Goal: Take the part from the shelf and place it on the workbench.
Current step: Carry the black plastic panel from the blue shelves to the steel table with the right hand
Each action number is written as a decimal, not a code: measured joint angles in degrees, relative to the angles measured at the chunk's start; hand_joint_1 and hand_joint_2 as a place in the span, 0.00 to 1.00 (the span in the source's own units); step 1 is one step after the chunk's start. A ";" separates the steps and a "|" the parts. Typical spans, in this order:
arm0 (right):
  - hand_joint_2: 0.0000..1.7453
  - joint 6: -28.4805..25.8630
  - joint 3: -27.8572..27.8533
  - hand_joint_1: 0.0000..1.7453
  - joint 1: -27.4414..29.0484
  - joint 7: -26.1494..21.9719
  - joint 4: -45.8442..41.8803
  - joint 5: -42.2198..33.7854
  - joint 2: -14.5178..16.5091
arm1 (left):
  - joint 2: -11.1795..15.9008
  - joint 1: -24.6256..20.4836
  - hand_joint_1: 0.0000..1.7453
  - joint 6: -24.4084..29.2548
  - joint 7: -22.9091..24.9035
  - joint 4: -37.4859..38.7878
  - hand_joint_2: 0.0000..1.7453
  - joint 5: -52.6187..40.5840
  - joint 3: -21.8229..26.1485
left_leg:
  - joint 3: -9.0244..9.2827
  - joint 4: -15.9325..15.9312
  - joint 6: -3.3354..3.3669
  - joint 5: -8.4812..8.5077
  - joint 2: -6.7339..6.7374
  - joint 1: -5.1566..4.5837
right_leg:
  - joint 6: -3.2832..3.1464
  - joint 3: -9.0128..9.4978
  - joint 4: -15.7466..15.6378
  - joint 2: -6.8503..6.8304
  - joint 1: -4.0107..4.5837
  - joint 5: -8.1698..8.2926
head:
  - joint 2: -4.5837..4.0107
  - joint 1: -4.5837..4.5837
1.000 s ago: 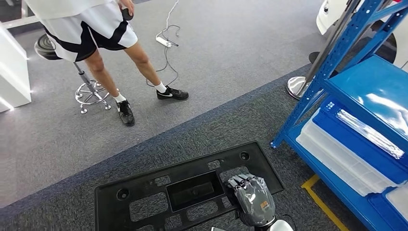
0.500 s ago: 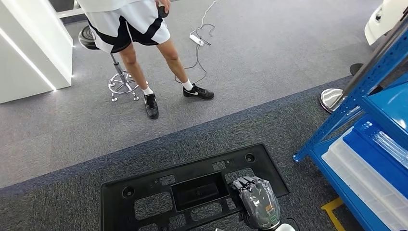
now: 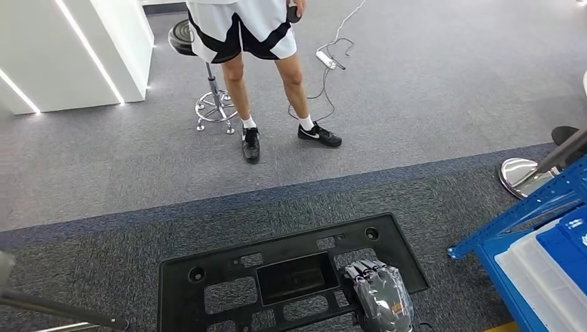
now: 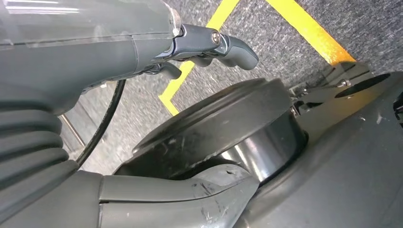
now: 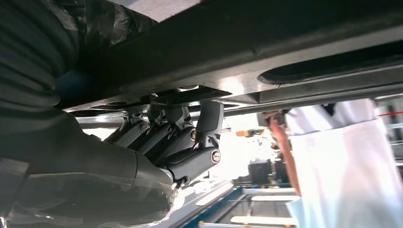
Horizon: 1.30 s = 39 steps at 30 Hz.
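Black plastic part [image 3: 277,277], a long flat panel w/ rectangular cut-outs and round holes near its far corners, sits low in the head view above dark carpet [image 3: 208,218], held flat; long axis runs left-right across the robot's front, right end tipped a little farther away. Right hand [image 3: 379,294], in a clear wrap, grips the near right portion: fingers [image 5: 190,142] hook over the edge into a cut-out, seen from below in the right wrist view, where the part is a dark bar overhead. Left hand [image 4: 209,45] hangs by the robot's side over a yellow floor line [image 4: 309,33]; fingers partly curled, nothing seen in them, but can't tell if closed. Vs 1 s ago the whole view has swung left: blue shelf [image 3: 533,228] now only a corner at the right edge w/ bins [image 3: 554,266] cut off, person [image 3: 256,41] and stool [image 3: 208,83] now top centre, white cabinet [image 3: 76,48] much more in frame. Part keeps the same place relative to the right hand, so camera moved, and the part with it. Part's near edge is cut off by the frame bottom; a grey pole [image 3: 55,308] at lower left is hard to make out.
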 joint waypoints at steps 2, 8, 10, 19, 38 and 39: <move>1.00 -0.08 0.00 0.97 0.19 0.39 -0.33 0.24 -0.28 | -0.17 -0.03 0.00 0.00 -0.02 0.00 1.00 -0.10 0.00 | 0.06 0.47 -0.31 -0.59 -1.28 -0.01 | -0.27 3.14 -7.50 2.14 -0.15 3.62 | 0.00 -0.01; 1.00 -0.63 0.00 0.97 0.63 2.00 -1.20 1.13 -0.91 | -0.19 -0.14 0.00 0.05 -0.29 -0.01 1.00 -0.44 0.00 | -0.80 1.93 -1.85 -2.05 -2.26 0.22 | -1.03 5.35 -11.74 1.93 -0.41 3.55 | 0.00 -0.06; 1.00 -0.75 0.00 0.97 0.73 2.33 -1.29 1.26 -1.01 | 0.02 -0.25 0.00 0.01 -0.42 -0.02 1.00 -0.47 0.00 | -2.75 6.99 -2.47 -4.85 0.39 0.11 | -1.54 6.01 -12.10 0.45 -0.44 3.32 | 0.00 -0.10; 1.00 -0.91 0.01 0.97 0.99 3.11 -1.46 1.73 -1.42 | 0.51 0.05 0.00 0.07 -0.21 -0.01 1.00 -0.75 0.00 | -0.37 1.66 -1.94 -0.33 7.64 -0.48 | -0.98 7.54 -11.96 -5.48 0.17 1.99 | 0.00 -0.08; 1.00 -1.23 0.17 0.97 1.33 3.92 -2.16 1.81 -2.68 | -0.25 -0.04 0.00 0.08 -0.45 -0.02 1.00 -0.75 0.00 | -0.29 1.06 -1.48 -1.67 -2.71 0.22 | -0.60 4.94 -11.73 2.71 -0.40 3.96 | 0.00 0.08; 1.00 -1.23 0.17 0.97 1.33 4.00 -2.20 1.84 -2.70 | -0.19 -0.06 0.00 0.08 -0.46 -0.02 1.00 -0.75 0.00 | -0.80 2.60 -1.80 -2.63 -1.65 0.15 | -0.89 5.29 -12.06 1.97 -0.45 3.90 | 0.00 0.05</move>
